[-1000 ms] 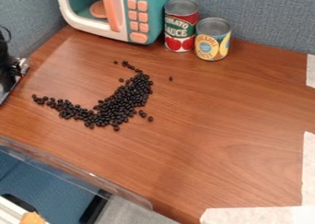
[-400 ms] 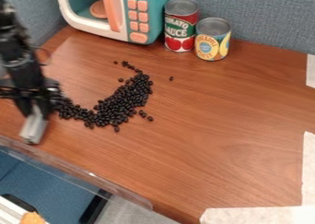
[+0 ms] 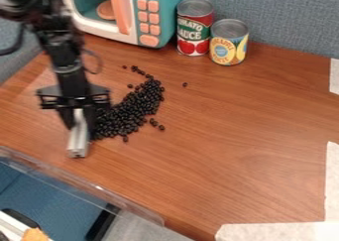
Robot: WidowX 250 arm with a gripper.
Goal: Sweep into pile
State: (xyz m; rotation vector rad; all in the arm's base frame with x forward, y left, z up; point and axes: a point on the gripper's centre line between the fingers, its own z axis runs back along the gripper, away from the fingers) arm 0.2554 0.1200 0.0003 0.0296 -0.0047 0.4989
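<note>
At the left of the table, the black gripper (image 3: 79, 123) hangs down, shut on a light grey bar-like tool (image 3: 78, 138) whose lower end is at the table surface. Directly to the right of the tool lies a heap of small black beans (image 3: 136, 108), its left edge partly hidden behind the gripper. A thin trail of beans runs up from the heap's top. Several stray beans sit apart, one of them (image 3: 185, 85) to the right and another (image 3: 161, 128) at the lower right.
A toy microwave (image 3: 162, 17) stands at the back, with a tomato sauce can (image 3: 194, 29) and a shorter yellow can (image 3: 229, 42) beside it. White tape (image 3: 278, 232) marks the right and front. A clear plastic edge (image 3: 86, 183) borders the front left.
The arm has come in from the left and moved right with the grey tool. The left tail of beans has been pushed toward the heap or is hidden behind the gripper.
</note>
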